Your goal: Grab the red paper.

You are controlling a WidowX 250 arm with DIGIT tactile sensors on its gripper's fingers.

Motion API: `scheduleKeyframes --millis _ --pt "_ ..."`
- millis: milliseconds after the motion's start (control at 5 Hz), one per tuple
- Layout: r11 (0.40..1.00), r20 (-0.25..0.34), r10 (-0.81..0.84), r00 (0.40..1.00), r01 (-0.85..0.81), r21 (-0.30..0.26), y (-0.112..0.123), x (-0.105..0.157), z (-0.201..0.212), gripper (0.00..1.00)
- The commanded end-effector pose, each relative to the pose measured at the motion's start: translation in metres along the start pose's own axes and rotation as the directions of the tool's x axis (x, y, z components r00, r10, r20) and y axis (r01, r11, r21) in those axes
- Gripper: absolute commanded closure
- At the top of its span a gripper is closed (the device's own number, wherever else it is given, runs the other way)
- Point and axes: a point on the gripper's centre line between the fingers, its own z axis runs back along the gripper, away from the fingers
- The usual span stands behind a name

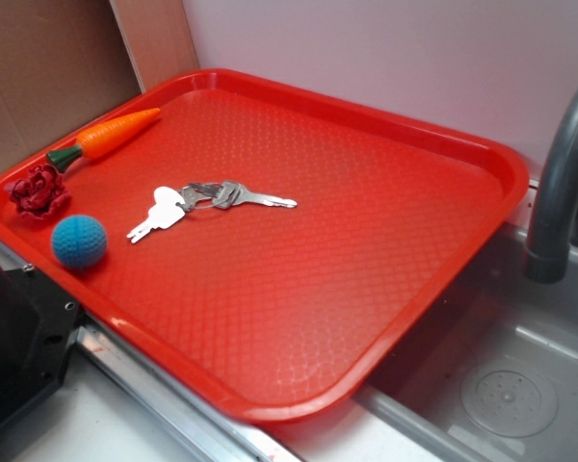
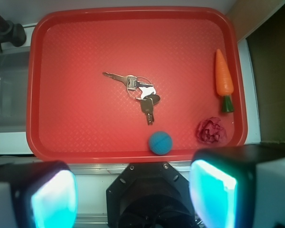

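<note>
A small dark red wad of crumpled paper (image 1: pixel 39 191) with a wrinkly, rose-like surface lies in one corner of a large bright red plastic tray (image 1: pixel 385 318), whose floor is stamped with a fine diamond pattern and whose rim is raised and rounded. Close beside the wad sits a single blue ball (image 1: pixel 79 241) with a knitted-looking surface, and on its other side a single orange toy carrot (image 1: pixel 111 136) with a dark green stem end lies along the tray's edge, stem pointing toward the wad. Near the tray's middle rests one bunch of metal keys (image 1: pixel 208 202) on a ring, a pale tag among them. From the wrist view the wad (image 2: pixel 211 131) is in the lower right corner of the tray (image 2: pixel 85 42), apart from the ball (image 2: pixel 160 143), the carrot (image 2: pixel 223 80) and the keys (image 2: pixel 138 93). The two fingers (image 2: pixel 213 194) frame the bottom of that view, spread wide and empty, high above the tray with nothing between them. The tray rests partly on a pale bench (image 1: pixel 96 423) and partly over a grey sink (image 1: pixel 520 385) with a dark grey curved tap (image 1: pixel 559 183); a plain white wall (image 1: pixel 385 48) and a brown board (image 1: pixel 48 67) stand behind.
</note>
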Motion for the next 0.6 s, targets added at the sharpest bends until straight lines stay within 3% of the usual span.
scheduleKeyframes --millis 0,200,400 --pt "1.0 0.0 0.0 1.0 0.0 0.0 0.0 0.0 0.0 0.0" --pt "0.987 -0.012 0.137 0.99 -0.135 0.087 0.036 -0.002 -0.032 0.0" --pt "0.94 0.035 0.291 0.956 -0.293 0.174 0.077 -0.007 -0.064 0.0"
